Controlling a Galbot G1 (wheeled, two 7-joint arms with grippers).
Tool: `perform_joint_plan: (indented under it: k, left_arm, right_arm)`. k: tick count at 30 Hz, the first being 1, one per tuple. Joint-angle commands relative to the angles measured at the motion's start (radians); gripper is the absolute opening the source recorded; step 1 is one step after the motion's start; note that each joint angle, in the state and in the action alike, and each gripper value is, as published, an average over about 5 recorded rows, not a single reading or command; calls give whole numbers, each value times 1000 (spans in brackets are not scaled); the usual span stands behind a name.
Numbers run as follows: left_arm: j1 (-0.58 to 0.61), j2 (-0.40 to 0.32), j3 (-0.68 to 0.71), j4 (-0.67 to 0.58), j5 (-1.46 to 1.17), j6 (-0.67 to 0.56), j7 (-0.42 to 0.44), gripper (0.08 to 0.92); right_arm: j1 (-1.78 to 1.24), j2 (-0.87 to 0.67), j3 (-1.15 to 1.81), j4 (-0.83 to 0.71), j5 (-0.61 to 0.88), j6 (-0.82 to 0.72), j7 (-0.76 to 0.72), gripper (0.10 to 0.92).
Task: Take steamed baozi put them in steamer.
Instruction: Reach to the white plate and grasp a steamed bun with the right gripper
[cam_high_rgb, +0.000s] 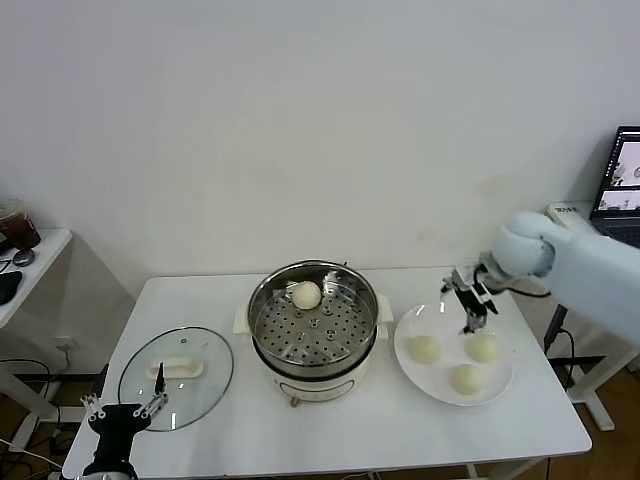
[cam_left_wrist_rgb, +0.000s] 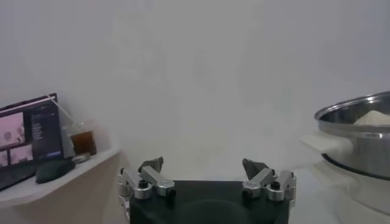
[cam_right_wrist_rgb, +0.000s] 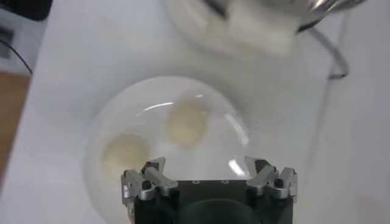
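Hovering over the plate (cam_high_rgb: 404, 340), the right hand (cam_high_rgb: 470, 300) is mid-cycle: one bun (cam_high_rgb: 306, 295) already sits on the perforated tray of the steamer (cam_high_rgb: 313, 318), toward its far side, and three buns remain on the plate at (cam_high_rgb: 425, 348), (cam_high_rgb: 482, 347) and (cam_high_rgb: 466, 378). Hand is wide open and empty, above the plate's far half, between the two far buns.

Step in hand, as I read it: reach for bun two. Right wrist view shows two buns ahead of the fingers (cam_right_wrist_rgb: 152, 176), neither one between them yet.

Next move calls for:
- picking a target, centring the open fingers over it, then dropping straight down
- a soft close; dough probably dents easily
- a lift high enough to clear the steamer rim before crossing over

Room:
- buns sit close together, so fingers could nudge a neighbour on the way down
- plate lies just beside the steamer; short path, but the rim stands tall
- tray has plenty of open space around the first bun
- plate is near the table's right edge; the front bun is closest to the plate's near rim

Left hand (cam_high_rgb: 122, 412) is parked high above the table's front-left corner, open, empty, next to the glass lid (cam_high_rgb: 176, 366). Not in the way.
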Motion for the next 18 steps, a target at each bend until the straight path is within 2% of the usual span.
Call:
perform_joint_plan:
  k: [1,9,18]
  left_arm:
    - [5,-5,-4,-9,13,28,-11,823]
    - [13,-14,-13,-3,24,16,-10,823]
    - [8,-15,-24,10,27,8,-10,823]
  right_arm:
    - [-268,-14,171,-46,-66,-42,2,823]
    - [-327,133,223,-168,-130,-3,31,823]
    - [-330,228,245,-261,-174,29,48,823]
